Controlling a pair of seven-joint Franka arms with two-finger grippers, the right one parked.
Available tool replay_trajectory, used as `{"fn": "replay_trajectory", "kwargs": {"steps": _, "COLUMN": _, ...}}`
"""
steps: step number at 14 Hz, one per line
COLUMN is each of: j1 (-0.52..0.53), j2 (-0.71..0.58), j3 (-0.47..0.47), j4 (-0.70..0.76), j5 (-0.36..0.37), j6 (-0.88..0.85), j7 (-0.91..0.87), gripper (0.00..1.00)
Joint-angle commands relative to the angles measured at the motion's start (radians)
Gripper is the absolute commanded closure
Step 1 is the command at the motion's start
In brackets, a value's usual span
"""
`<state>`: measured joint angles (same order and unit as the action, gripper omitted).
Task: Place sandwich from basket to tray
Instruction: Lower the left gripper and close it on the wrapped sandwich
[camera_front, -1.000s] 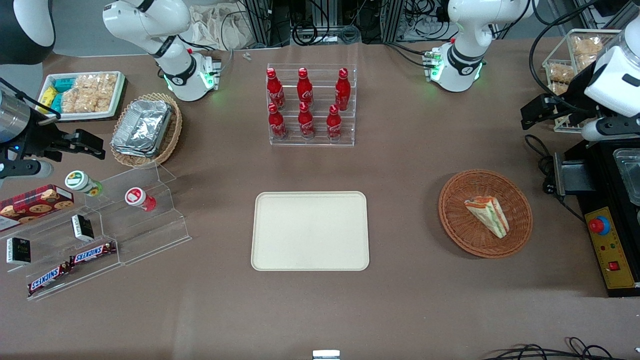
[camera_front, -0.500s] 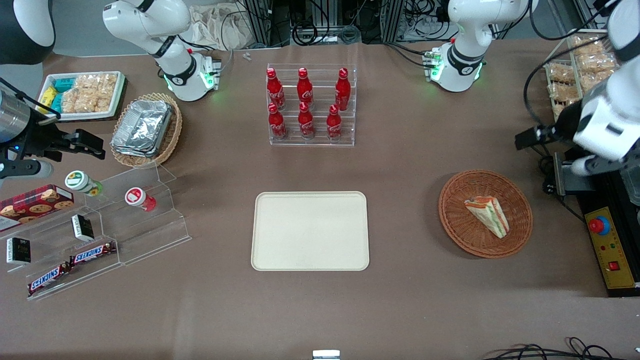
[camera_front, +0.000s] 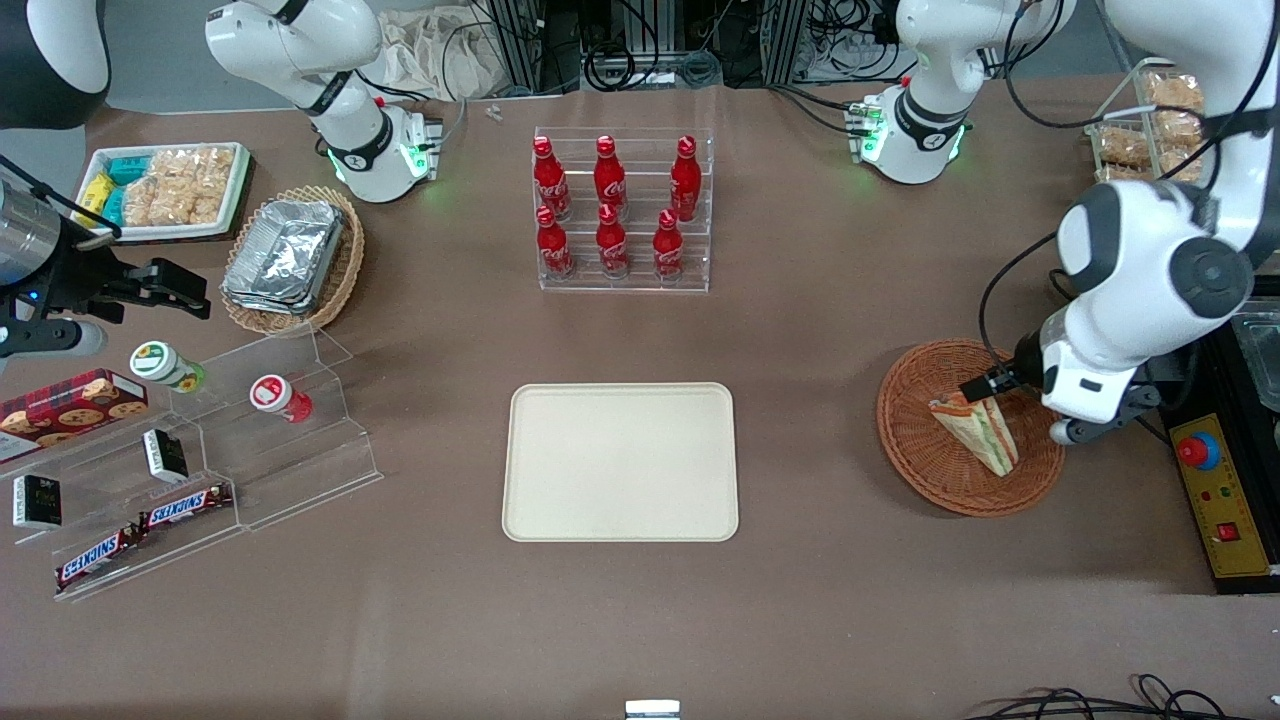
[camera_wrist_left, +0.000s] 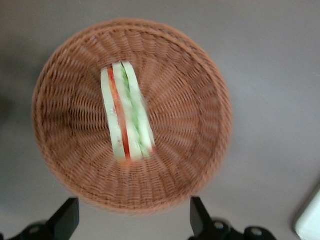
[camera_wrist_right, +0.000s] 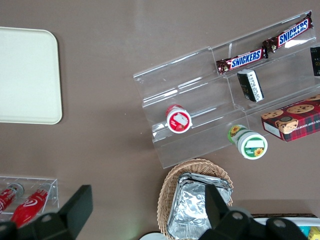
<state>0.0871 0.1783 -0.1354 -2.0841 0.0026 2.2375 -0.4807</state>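
Note:
The sandwich (camera_front: 975, 430), a pale wedge with orange-red and green layers, lies in the round reddish-brown basket (camera_front: 920, 470) toward the working arm's end of the table. My left gripper (camera_front: 1020, 408) hovers above the basket's rim, open and empty. In the left wrist view the sandwich (camera_wrist_left: 126, 117) lies in the middle of the basket (camera_wrist_left: 200, 150), and my gripper (camera_wrist_left: 131, 220) has its black fingertips (camera_wrist_left: 65, 220) wide apart over the basket's edge. The cream tray (camera_front: 620, 462) lies flat and bare at the table's middle, beside the basket.
A clear rack of red cola bottles (camera_front: 620, 210) stands farther from the camera than the tray. A yellow control box with a red button (camera_front: 1215, 490) sits beside the basket. A clear snack stand (camera_front: 200, 470), a foil-filled tan basket (camera_front: 290, 255) and a white snack tray (camera_front: 165, 185) lie toward the parked arm's end.
My left arm has swung from the table's end down and nearer the camera, bringing the gripper over the basket. The sandwich, basket and tray have not moved.

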Motion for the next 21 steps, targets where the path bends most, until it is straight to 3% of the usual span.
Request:
{"fn": "replay_trajectory", "kwargs": {"steps": 1, "j1": 0.01, "j2": 0.021, "j3": 0.043, "j4": -0.117, "j5": 0.045, "j6": 0.187, "j7": -0.021, "gripper": 0.0}}
{"fn": "replay_trajectory", "kwargs": {"steps": 6, "j1": 0.01, "j2": 0.136, "j3": 0.054, "j4": -0.122, "j5": 0.043, "j6": 0.372, "j7": -0.101, "gripper": 0.0}}
{"fn": "replay_trajectory", "kwargs": {"steps": 10, "j1": 0.003, "j2": 0.063, "j3": 0.05, "j4": -0.114, "j5": 0.043, "j6": 0.347, "j7": -0.151, "gripper": 0.0}}
{"fn": "replay_trajectory", "kwargs": {"steps": 12, "j1": -0.001, "j2": 0.029, "j3": 0.046, "j4": -0.067, "j5": 0.04, "j6": 0.247, "j7": -0.159, "gripper": 0.0}}
{"fn": "replay_trajectory", "kwargs": {"steps": 20, "j1": 0.003, "j2": 0.204, "j3": 0.051, "j4": -0.04, "j5": 0.059, "j6": 0.289, "j7": -0.18, "gripper": 0.0}}
{"fn": "replay_trajectory", "kwargs": {"steps": 21, "j1": 0.006, "j2": 0.213, "j3": 0.051, "j4": -0.036, "j5": 0.056, "j6": 0.289, "j7": -0.185, "gripper": 0.1}}
